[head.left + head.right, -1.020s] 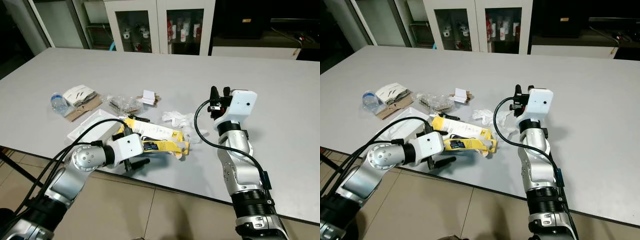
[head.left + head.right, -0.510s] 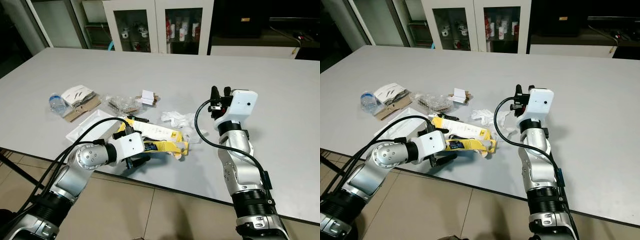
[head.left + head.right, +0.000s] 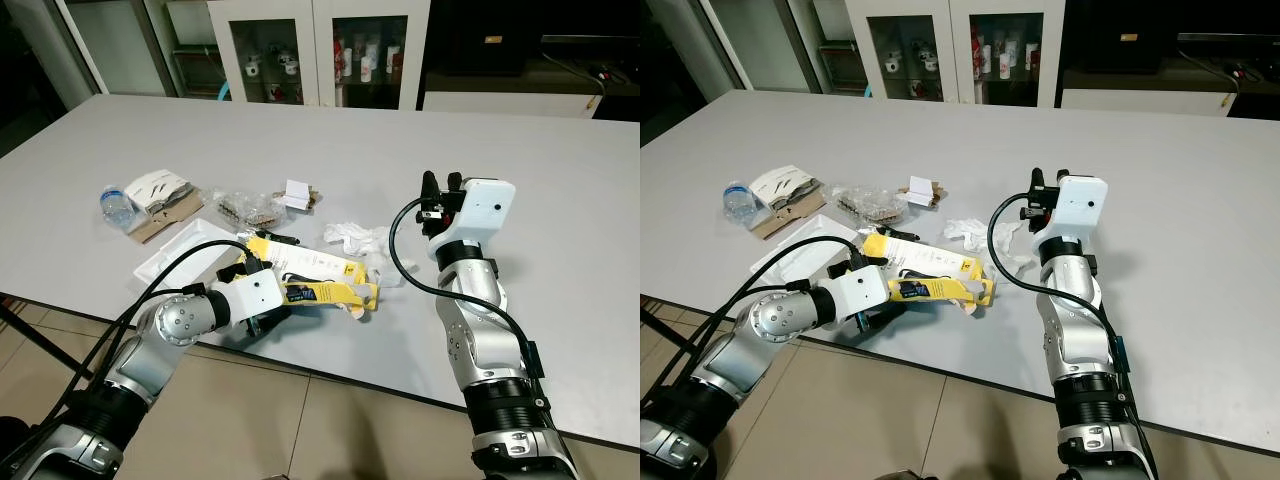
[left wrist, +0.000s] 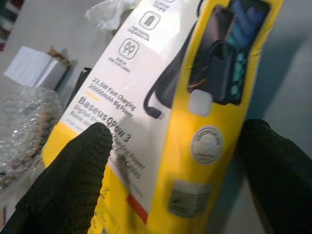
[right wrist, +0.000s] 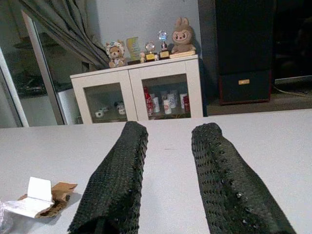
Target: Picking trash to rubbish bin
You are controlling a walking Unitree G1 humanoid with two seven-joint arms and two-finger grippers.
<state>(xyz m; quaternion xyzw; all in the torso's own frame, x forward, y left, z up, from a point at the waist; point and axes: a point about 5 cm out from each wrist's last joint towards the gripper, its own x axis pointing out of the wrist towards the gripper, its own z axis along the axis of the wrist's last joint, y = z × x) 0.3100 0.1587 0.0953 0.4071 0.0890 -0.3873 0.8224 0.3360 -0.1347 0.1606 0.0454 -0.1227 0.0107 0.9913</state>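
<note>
Grey table (image 3: 560, 200) with trash scattered toward its front-left part. Left gripper (image 3: 262, 318) sits at the front edge of the table, fingers spread either side of the near end of a yellow and white box (image 3: 315, 275); in the left wrist view one finger (image 4: 68, 180) lies on the box's printed face and the other is off its far side, so open around it, grip not closed. The box lies flat near the front edge, long side running toward the table's middle. Just left of it, touching or overlapping, a white tray (image 3: 180, 255) at the front-left edge.

Crumpled white tissue (image 3: 360, 238) just behind the box's far end. Further back-left: clear bag with brown bits (image 3: 245, 207), small white card on torn cardboard (image 3: 297, 195), brown and white paper wrapper (image 3: 160, 200), and a plastic bottle (image 3: 116, 207) lying on its side nearest the left edge.

Right gripper (image 3: 440, 185) is raised above the table right of the tissue, fingers (image 5: 114, 185) apart and holding nothing, pointing toward the back edge. White glass-door cabinet (image 3: 320, 50) stands beyond the back edge.
</note>
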